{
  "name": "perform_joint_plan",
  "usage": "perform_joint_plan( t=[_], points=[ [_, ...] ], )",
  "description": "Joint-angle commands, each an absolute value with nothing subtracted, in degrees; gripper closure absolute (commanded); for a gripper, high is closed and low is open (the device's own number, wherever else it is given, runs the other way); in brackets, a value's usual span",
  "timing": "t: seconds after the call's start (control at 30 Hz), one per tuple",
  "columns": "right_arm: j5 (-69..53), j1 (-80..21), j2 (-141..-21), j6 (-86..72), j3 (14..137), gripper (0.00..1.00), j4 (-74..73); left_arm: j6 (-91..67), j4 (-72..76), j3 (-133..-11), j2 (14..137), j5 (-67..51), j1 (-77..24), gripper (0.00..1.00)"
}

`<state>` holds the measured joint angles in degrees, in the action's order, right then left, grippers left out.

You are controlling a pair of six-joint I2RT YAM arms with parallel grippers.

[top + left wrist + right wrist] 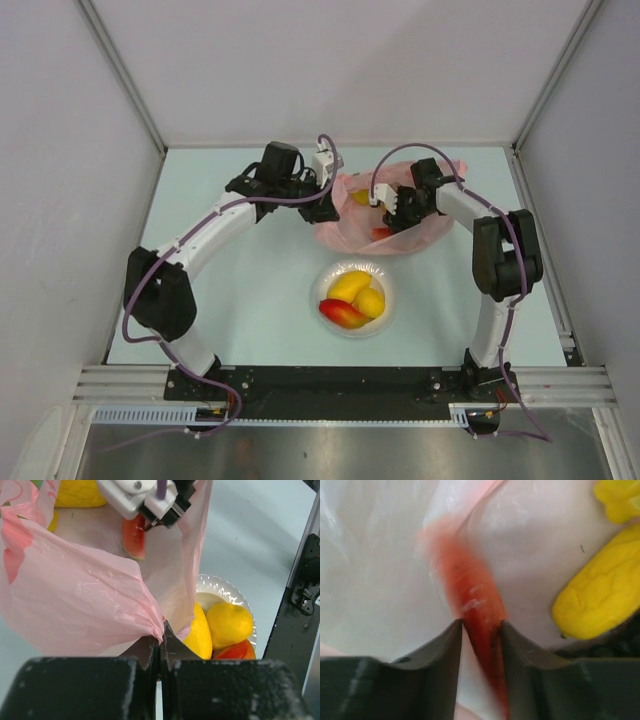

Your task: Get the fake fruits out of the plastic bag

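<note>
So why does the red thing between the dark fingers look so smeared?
Right wrist view: the red slice in the right gripper is blurred, probably too close to focus; the yellow fruit is sharper. Left wrist view: the plastic bag is crisp. Top external view: even light, faint shadows.

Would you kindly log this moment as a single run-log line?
left gripper: shut on plastic bag rim | right gripper: gripping red slice inside bag | in bag: yellow fruit beside slice | plate: three fruits

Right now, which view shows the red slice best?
The right wrist view: the red slice fills it, between the right gripper's fingers. Left wrist view shows part of it; top view, a red speck.
</note>
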<state>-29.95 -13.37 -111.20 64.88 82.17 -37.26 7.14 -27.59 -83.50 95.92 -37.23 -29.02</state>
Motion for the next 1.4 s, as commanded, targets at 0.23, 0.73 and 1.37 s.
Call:
perform_joint_plan(
  t=[0.23, 0.73, 1.37],
  points=[
    [-37.61, -11.52, -99.77, 47.92, 85.25, 1.00, -27.09, 7.82, -26.37, -88.15, 98.00, -37.88, -29.53, 1.00],
    [-44.93, -22.22, -75.77, 43.84, 74.81, 0.98, -44.47, 0.98, -22.68, -92.37, 101.86, -29.62, -29.53, 0.97],
    [-44.38, -35.24, -89.38, 85.32, 67.94, 0.95, -31.55, -3.69, -21.62, -95.36, 103.18, -27.68, -27.25, 1.00]
  ],
)
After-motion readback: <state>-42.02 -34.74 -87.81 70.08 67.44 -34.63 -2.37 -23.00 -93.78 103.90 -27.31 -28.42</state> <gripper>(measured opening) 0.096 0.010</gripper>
